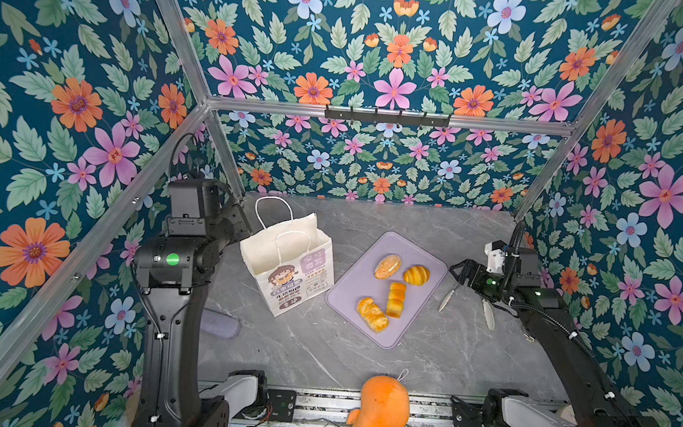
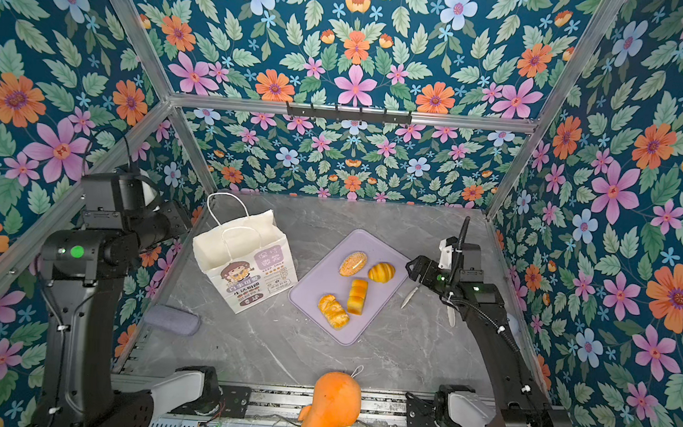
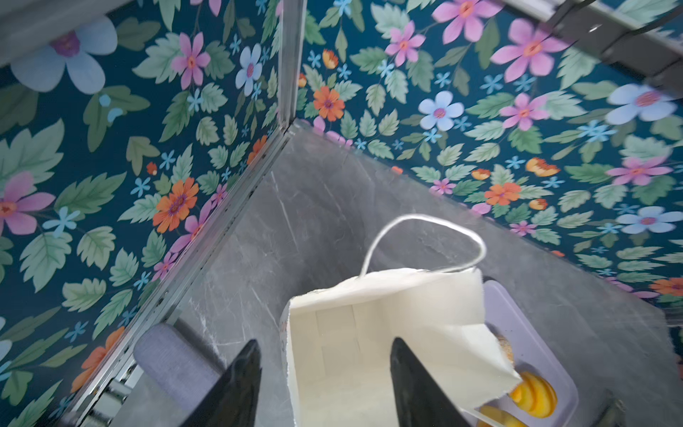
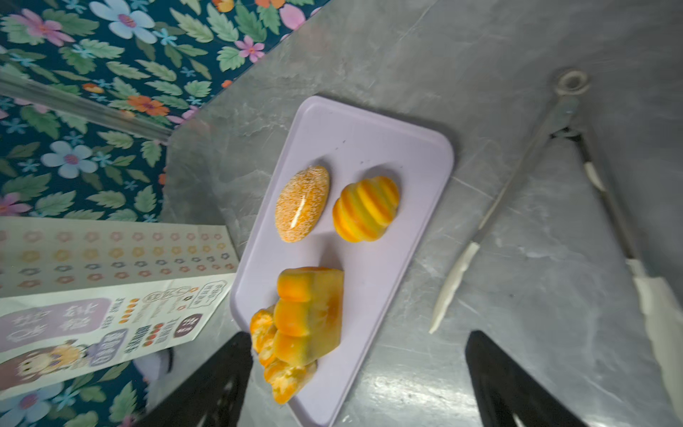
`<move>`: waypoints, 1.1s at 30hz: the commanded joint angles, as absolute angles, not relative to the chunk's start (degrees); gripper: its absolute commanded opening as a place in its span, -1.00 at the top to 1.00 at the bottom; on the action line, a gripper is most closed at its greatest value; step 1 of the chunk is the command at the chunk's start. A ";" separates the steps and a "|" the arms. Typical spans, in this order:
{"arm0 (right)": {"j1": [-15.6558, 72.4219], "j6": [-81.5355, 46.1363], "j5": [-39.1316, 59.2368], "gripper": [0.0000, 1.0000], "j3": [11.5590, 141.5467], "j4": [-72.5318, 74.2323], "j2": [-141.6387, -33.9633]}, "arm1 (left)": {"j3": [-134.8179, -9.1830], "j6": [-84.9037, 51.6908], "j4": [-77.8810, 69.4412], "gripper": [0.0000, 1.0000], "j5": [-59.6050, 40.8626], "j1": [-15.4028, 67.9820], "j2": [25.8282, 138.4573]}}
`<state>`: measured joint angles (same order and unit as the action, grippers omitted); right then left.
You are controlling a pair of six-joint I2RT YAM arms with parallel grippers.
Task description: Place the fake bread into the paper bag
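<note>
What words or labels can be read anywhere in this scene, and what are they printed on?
"KEEP SMILE": tiny line on the paper bag, just under its lilac panel; likely reading, not certain.
Chinese characters on the lilac panel and on the dark labels below the cartoon girl: too blurred to read.
Fine print beside the girl: too small to read.
No text shows on the lilac tray or the fake bread.

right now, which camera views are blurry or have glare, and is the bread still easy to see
Both top views: sharp and evenly lit, the fake bread clear on its tray. Left wrist view: wallpaper smeared toward the edges, paper bag fairly crisp. Right wrist view: slightly soft, a glare patch on the table, a bright streak on the speckled bun.
</note>
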<state>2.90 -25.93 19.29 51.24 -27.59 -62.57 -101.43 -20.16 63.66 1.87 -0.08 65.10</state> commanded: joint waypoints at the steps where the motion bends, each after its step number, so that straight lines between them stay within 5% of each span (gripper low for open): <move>1: 2.86 -25.82 9.02 -0.82 49.11 -28.95 -61.06 | -98.62 -16.96 53.63 -0.08 -14.48 0.05 62.73; 7: 2.05 -25.72 -1.42 -0.86 45.53 -27.57 -60.31 | -90.97 -19.07 37.16 -0.04 -24.13 6.82 59.61; 22: -5.19 -19.34 -0.60 -0.98 46.09 -26.75 -70.58 | -89.37 -6.88 21.32 0.16 -5.27 39.58 71.92; 26: -5.42 -18.11 -2.07 -0.97 47.43 -26.57 -75.14 | -87.50 -4.65 15.02 0.14 -8.73 43.05 75.05; 29: -5.45 -17.40 -2.24 -0.80 49.38 -27.30 -79.25 | -87.73 -4.54 13.45 0.16 -12.00 43.14 76.77; 33: -5.66 -16.52 -3.18 -0.24 53.05 -30.15 -84.91 | -88.47 -3.43 13.88 0.26 -12.04 43.79 78.27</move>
<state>-5.48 -17.85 -1.69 51.48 -27.55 -82.81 -88.05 -5.34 16.86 -10.68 43.62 77.91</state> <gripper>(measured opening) 0.629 0.378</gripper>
